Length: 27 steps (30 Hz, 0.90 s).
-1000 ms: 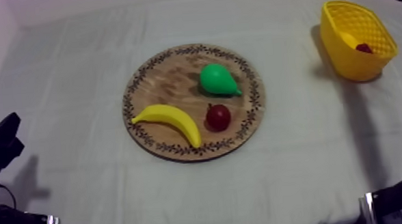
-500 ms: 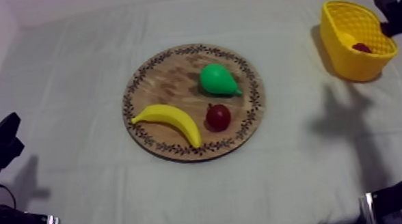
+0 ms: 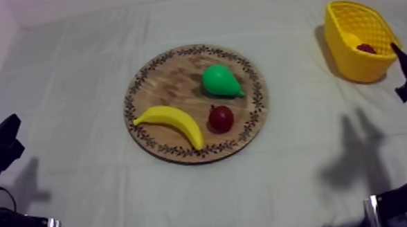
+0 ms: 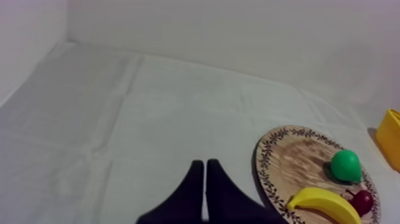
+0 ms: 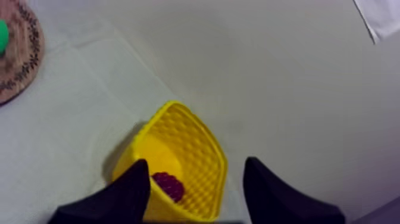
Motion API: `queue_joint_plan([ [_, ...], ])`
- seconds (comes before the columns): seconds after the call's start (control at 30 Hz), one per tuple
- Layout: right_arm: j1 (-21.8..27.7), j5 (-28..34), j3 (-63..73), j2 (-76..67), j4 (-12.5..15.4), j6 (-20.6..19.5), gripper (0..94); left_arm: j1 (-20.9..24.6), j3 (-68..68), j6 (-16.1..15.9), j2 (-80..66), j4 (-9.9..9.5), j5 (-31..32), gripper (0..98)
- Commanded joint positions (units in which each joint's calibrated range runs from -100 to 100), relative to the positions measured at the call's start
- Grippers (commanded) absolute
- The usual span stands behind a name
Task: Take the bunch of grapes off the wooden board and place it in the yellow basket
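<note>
From my desk I count one round wooden board point(image 3: 196, 103) in the middle of the grey-white cloth point(image 3: 71, 77), which is soft and creased. The board shows a brown grain and has a dark leafy pattern around its rim. Three smooth, plastic-looking toy fruits lie on it: one long curved yellow banana point(image 3: 171, 122), one green pear point(image 3: 220, 81) that is round with a narrower end, and one small red fruit point(image 3: 221, 118) with a glossy skin, just beside the tip of the banana. There is one yellow basket point(image 3: 355, 61) at my right side, well apart from the board, and its walls are solid with a woven-look relief. The one bunch of grapes point(image 5: 169, 185), dark red and knobbly, lies inside this basket on its bottom. My right gripper point(image 5: 196, 164) hangs just to the right of the basket with its two black fingers spread apart and nothing between them. My left gripper point(image 4: 205, 164) is over bare cloth beside the board, its two fingers pressed together as a narrow wedge, holding nothing.
</note>
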<state>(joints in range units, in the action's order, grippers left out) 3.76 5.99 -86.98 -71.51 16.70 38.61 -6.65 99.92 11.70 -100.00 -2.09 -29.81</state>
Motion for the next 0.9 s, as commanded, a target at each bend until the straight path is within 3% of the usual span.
queue_joint_plan([
  [0.0, 0.0, 0.4, -3.6, -3.6, -0.4, -1.6, 45.9, 0.0, 0.0, 0.0, 0.0, 0.02, 0.0, 0.1],
  [0.13, 0.1, 1.2, -8.4, -7.5, -2.4, -3.2, 45.7, 0.0, 0.0, 0.0, 0.0, 0.02, 0.0, 0.1],
  [0.2, 0.1, 2.3, -10.5, -9.5, -4.7, -5.3, 45.5, 0.0, 0.0, 0.0, 0.0, 0.02, 0.0, 0.1],
  [0.4, 0.6, 11.3, -12.3, -15.3, -6.7, -8.6, 44.6, 0.0, 0.0, 0.0, 0.0, 0.02, 0.0, 0.1],
  [0.6, 0.4, 20.6, -12.5, -21.3, -10.0, -17.0, 41.2, 0.0, 0.0, 0.0, 0.0, 0.02, 0.0, 0.1],
  [0.73, -0.1, 24.7, -12.6, -23.5, -12.4, -24.5, 32.2, 0.0, 0.0, 0.0, 0.0, 0.02, 0.0, 0.1],
  [0.87, -0.1, 27.2, -12.7, -24.1, -13.8, -31.6, 11.3, 0.0, 0.0, 0.0, 0.0, 0.02, 0.0, 0.1],
])
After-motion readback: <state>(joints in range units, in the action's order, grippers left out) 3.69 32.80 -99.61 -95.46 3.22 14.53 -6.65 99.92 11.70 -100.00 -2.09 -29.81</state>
